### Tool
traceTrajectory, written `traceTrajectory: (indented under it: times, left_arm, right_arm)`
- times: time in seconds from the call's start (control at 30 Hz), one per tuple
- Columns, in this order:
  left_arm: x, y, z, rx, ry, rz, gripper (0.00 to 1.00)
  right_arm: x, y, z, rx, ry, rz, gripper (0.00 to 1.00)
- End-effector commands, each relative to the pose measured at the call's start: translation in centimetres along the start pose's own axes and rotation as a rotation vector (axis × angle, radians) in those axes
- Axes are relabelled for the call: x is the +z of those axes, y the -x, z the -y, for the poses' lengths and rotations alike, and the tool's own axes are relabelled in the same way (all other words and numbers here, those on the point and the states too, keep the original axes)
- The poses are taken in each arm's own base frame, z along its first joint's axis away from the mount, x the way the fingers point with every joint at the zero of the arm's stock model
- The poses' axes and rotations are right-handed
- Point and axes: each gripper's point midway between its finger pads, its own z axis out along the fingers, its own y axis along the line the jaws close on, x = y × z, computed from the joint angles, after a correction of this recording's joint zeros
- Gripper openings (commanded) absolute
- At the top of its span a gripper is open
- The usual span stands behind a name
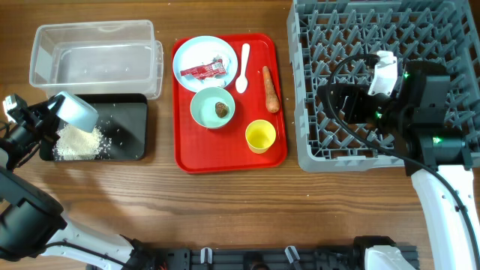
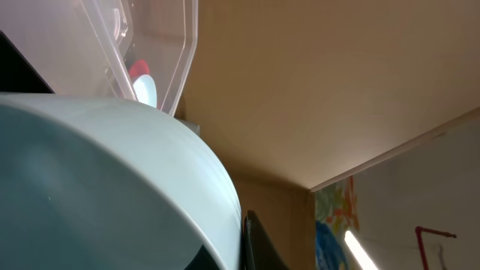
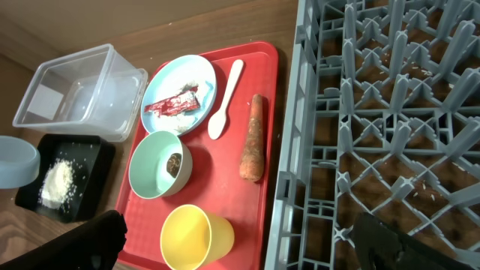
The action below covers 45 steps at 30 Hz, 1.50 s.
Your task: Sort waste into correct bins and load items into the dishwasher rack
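My left gripper (image 1: 58, 114) is shut on a pale blue bowl (image 1: 78, 109) and holds it tipped over the black tray (image 1: 131, 124). A pile of white rice (image 1: 76, 142) lies in that tray. In the left wrist view the bowl (image 2: 97, 187) fills the frame beside one finger (image 2: 259, 251). My right gripper (image 3: 240, 234) is open and empty above the left edge of the grey rack (image 1: 382, 45). The red tray (image 1: 187, 154) holds the plate (image 1: 196, 54) with the red wrapper (image 1: 204, 70), spoon (image 1: 242, 69), carrot (image 1: 270, 88), mint bowl (image 1: 204, 111) with brown lump (image 1: 222, 109), and yellow cup (image 1: 260, 136). No crumpled paper shows.
The clear tub (image 1: 94, 56) stands empty behind the black tray. Loose rice grains are scattered on the black tray and on the rack floor (image 3: 420, 180). The right arm's cables lie over the rack.
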Motion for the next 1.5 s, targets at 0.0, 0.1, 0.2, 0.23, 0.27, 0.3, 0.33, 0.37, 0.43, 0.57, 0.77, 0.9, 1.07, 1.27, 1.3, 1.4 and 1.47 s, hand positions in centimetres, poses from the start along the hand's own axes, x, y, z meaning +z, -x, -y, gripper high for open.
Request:
traceTrajectory:
  times: [0.0, 0.1, 0.2, 0.23, 0.27, 0.3, 0.33, 0.37, 0.43, 0.57, 0.77, 0.9, 1.07, 1.27, 1.3, 1.4, 1.47]
  left_arm:
    - [0.6, -0.7, 1.8, 0.047, -0.026, -0.032, 0.04]
    - [4.2, -5.2, 6.3, 0.294, 0.099, -0.064, 0.04]
    - [8.6, -11.1, 7.9, 0.603, 0.365, -0.034, 0.04]
    - [9.9, -13.7, 7.3, 0.721, 0.462, -0.055, 0.04]
    - [11.1, -16.4, 5.8, 0.819, 0.59, -0.089, 0.04]
    - [11.9, -18.9, 3.8, 0.881, 0.713, -0.14, 0.04]
    - [12.6, -21.2, 1.7, 0.92, 0.813, -0.205, 0.04]
    - [13.1, -23.2, -0.4, 0.963, 0.9, -0.276, 0.04]
    - [14.9, -27.8, -5.5, 1.092, 1.028, -0.455, 0.04]
    - [16.3, -30.9, -13.5, 1.205, 1.242, -0.656, 0.04]
    - [16.6, -28.8, -21.3, 1.156, 1.485, -0.66, 0.04]
    - [16.1, -28.7, -21.7, 1.146, 1.509, -0.674, 0.46]
    - [18.0, -28.6, -18.1, 1.158, 1.452, -0.621, 0.67]
    - [24.9, -27.3, -11.2, 1.354, 1.202, -0.509, 0.81]
    - [26.0, -27.2, -11.1, 1.388, 1.163, -0.499, 0.8]
    - [27.7, -27.2, -12.4, 1.434, 1.115, -0.542, 0.74]
    - [27.9, -27.3, -14.5, 1.42, 1.129, -0.602, 0.68]
  right_arm:
    - [-0.2, 0.8, -0.1, -0.005, -0.006, 0.016, 1.0]
    - [-0.1, 0.7, 0.0, -0.003, -0.009, 0.011, 1.0]
    - [-0.1, 0.5, 0.0, -0.024, -0.012, 0.002, 1.0]
    - [-0.1, 0.4, 0.2, -0.021, -0.022, -0.001, 1.0]
    - [-0.1, 0.2, 0.5, -0.017, -0.038, -0.008, 1.0]
    - [-0.1, 0.2, 0.6, -0.016, -0.047, -0.01, 1.0]
    - [-0.1, 0.2, 0.7, -0.016, -0.052, -0.009, 0.99]
    - [-0.1, 0.2, 0.8, -0.016, -0.053, -0.009, 1.0]
    - [-0.1, 0.2, 0.7, -0.016, -0.053, -0.009, 1.0]
    - [-0.1, 0.1, 0.8, -0.015, -0.053, -0.013, 1.0]
    - [-0.1, -0.3, 1.2, -0.007, -0.074, -0.027, 1.0]
    - [-0.1, -0.3, 1.2, -0.007, -0.074, -0.027, 1.0]
    - [-0.1, -0.3, 1.2, -0.007, -0.074, -0.027, 1.0]
    - [-0.1, -0.5, 1.2, -0.004, -0.076, -0.033, 1.0]
    - [-0.1, -0.5, 1.2, -0.004, -0.076, -0.033, 1.0]
    - [-0.1, -0.5, 1.2, -0.004, -0.076, -0.033, 1.0]
    - [-0.1, -0.5, 1.2, -0.004, -0.076, -0.034, 1.0]
